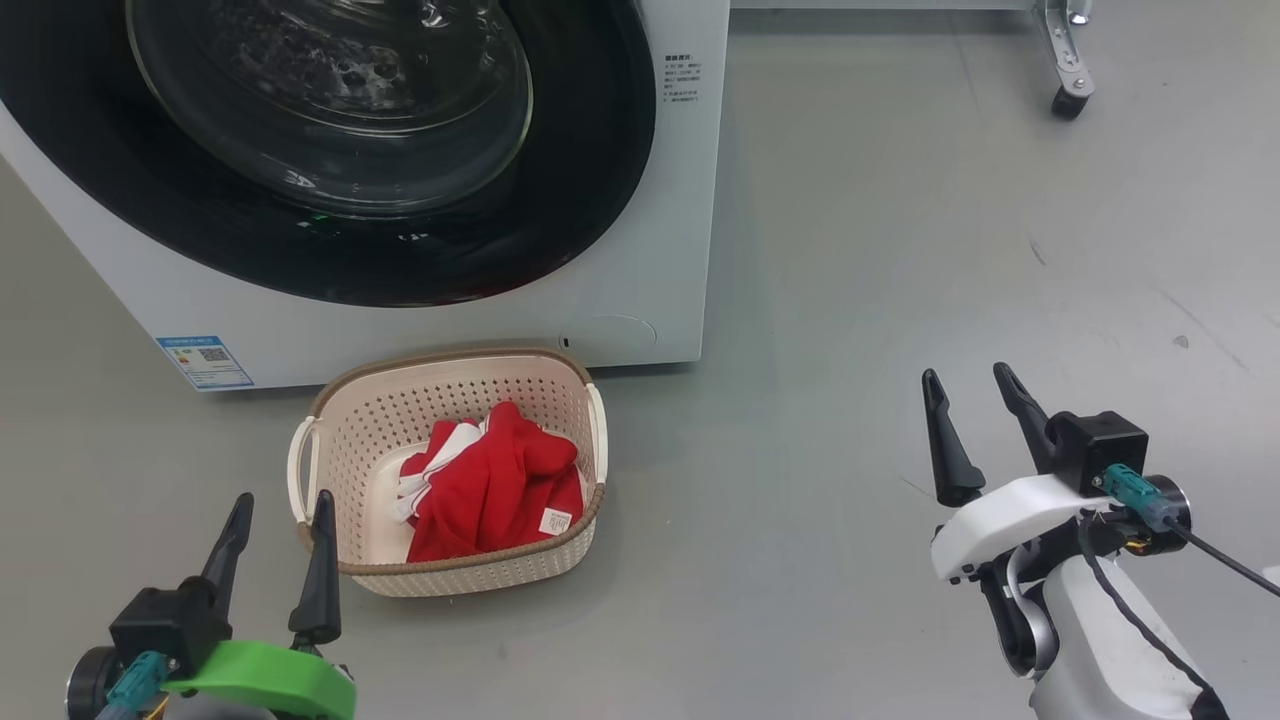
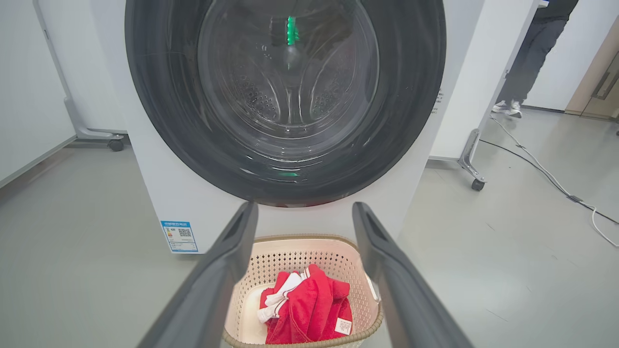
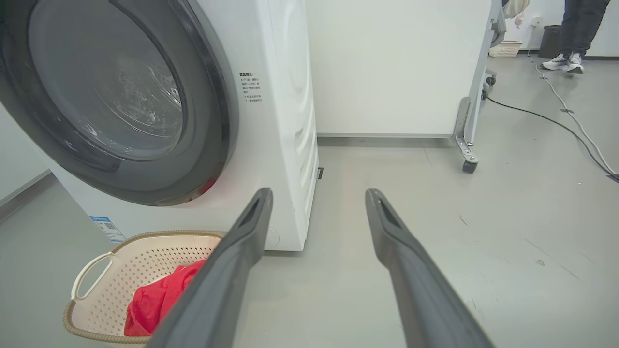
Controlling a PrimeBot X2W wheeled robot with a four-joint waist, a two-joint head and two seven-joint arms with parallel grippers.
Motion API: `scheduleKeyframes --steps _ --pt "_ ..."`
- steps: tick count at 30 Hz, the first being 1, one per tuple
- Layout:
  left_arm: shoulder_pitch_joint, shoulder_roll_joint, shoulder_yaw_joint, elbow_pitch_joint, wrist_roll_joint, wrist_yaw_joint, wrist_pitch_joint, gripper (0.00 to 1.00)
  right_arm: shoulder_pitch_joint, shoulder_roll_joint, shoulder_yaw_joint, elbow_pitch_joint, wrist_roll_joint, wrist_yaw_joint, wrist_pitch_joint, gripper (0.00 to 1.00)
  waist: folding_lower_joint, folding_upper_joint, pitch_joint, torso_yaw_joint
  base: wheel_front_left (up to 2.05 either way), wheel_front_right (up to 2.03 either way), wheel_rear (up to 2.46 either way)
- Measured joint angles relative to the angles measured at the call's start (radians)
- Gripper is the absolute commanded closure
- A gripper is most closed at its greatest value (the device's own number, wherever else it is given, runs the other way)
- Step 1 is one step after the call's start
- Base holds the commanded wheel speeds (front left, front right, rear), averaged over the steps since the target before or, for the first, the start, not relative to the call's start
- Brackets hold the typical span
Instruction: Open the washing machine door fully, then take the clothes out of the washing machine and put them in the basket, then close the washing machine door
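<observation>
The white washing machine (image 1: pixel 640 250) stands ahead with its black-rimmed round door (image 1: pixel 330 150) shut flat against the front. On the floor before it sits the cream basket (image 1: pixel 330 455), and the red clothes (image 1: pixel 495 485) with white trim lie inside it. My left gripper (image 1: pixel 280 510) hovers open just left of the basket, nothing between its fingers. My right gripper (image 1: pixel 975 385) is open over bare floor well to the right. The left wrist view looks over the basket (image 2: pixel 358 270) and clothes (image 2: pixel 309 309) at the door (image 2: pixel 285 96). The right wrist view catches the basket (image 3: pixel 111 270) at lower left.
Grey floor spreads to the right of the machine. A white panel on castor legs (image 1: pixel 1068 95) stands behind on the right. A cable (image 3: pixel 570 121) runs across the floor farther off, where a person's feet (image 3: pixel 563 62) stand.
</observation>
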Motion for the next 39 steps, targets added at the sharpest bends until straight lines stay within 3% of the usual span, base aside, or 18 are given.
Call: scheduleKeyframes --steps 16,39 --pt "0.035 0.0 0.035 -0.039 0.051 0.0 0.0 0.0 0.088 0.007 -0.023 -0.126 -0.053 -0.027 0.0 0.0 0.0 0.0 -0.025 -0.014 0.0 0.0 0.0" --pt "0.06 0.0 0.04 -0.06 0.078 0.0 0.0 0.0 0.157 0.019 -0.035 -0.177 -0.069 -0.027 0.0 0.0 0.0 0.0 -0.032 -0.003 0.0 0.0 0.0"
